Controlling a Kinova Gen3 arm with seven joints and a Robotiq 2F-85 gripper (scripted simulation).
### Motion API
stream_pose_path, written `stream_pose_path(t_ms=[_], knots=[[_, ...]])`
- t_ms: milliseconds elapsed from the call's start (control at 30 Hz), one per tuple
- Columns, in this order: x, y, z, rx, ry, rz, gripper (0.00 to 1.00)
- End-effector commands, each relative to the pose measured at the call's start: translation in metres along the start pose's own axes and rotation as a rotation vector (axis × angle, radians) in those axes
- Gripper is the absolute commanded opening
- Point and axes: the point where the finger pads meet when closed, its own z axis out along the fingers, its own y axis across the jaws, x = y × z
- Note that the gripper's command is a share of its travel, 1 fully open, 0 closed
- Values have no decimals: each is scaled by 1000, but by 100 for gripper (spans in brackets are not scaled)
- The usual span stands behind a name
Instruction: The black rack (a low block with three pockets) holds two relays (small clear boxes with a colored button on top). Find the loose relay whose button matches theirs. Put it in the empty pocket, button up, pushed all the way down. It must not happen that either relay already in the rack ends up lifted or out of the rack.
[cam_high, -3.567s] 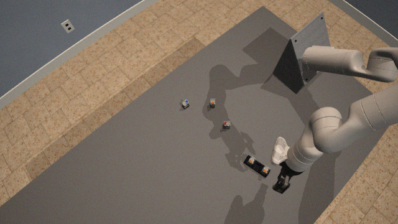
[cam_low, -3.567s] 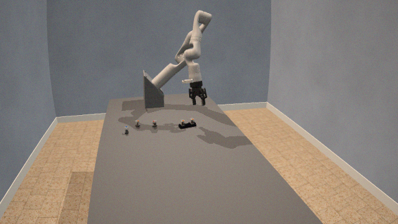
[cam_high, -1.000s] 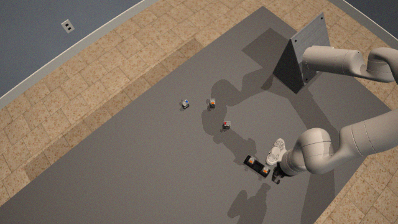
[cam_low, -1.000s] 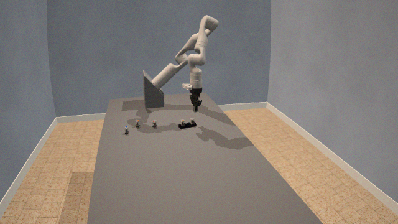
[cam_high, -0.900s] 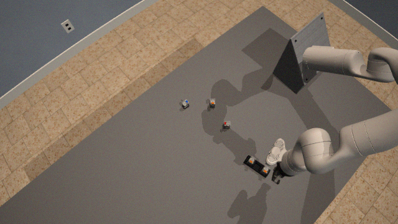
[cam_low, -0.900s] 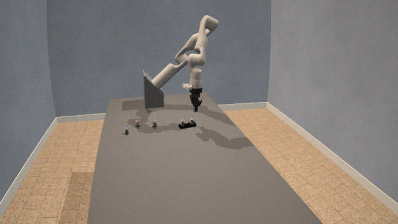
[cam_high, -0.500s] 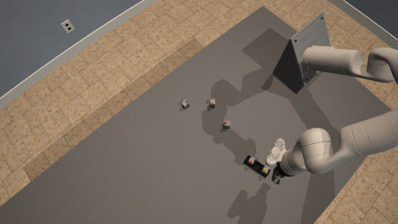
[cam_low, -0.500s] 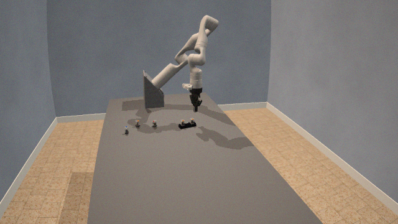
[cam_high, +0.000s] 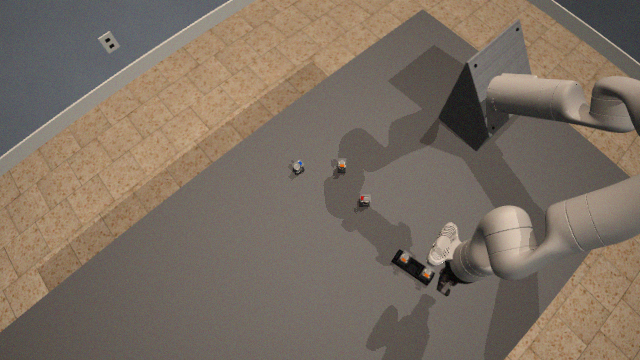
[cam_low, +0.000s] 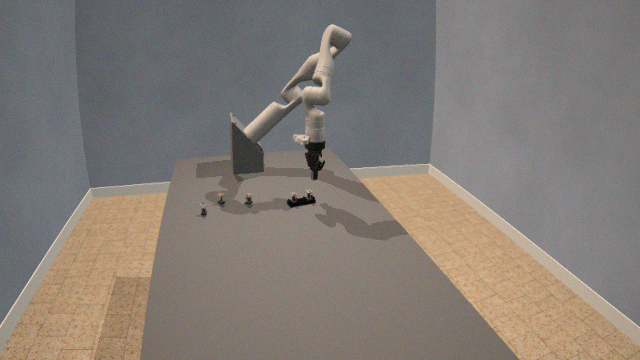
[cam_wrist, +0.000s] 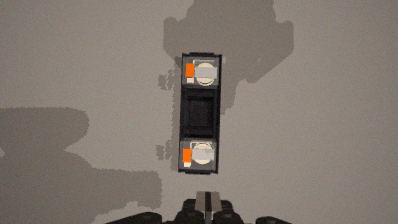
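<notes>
The gripper (cam_wrist: 207, 200) is seen fully closed on nothing, held above the table (cam_high: 210, 280) just beside the black rack (cam_wrist: 199, 114). Orange-buttoned relays are seated in the rack's two end pockets; the middle pocket is open. Farther off, the red-buttoned relay (cam_high: 364, 200), the matching orange-buttoned loose relay (cam_high: 341, 165) and the blue-buttoned relay (cam_high: 298, 166) are set well apart.
</notes>
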Motion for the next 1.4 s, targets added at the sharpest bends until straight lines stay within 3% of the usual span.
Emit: stream_pose_path(t_ms=[0, 533, 933, 1133, 1367], knots=[[0, 0, -1, 2, 1, 0, 0], [3, -1, -1, 2, 0, -9, 0], [29, -10, -3, 2, -7, -110, 0], [64, -18, -7, 4, -13, -236, 0], [124, -24, -11, 10, -19, -434, 0]])
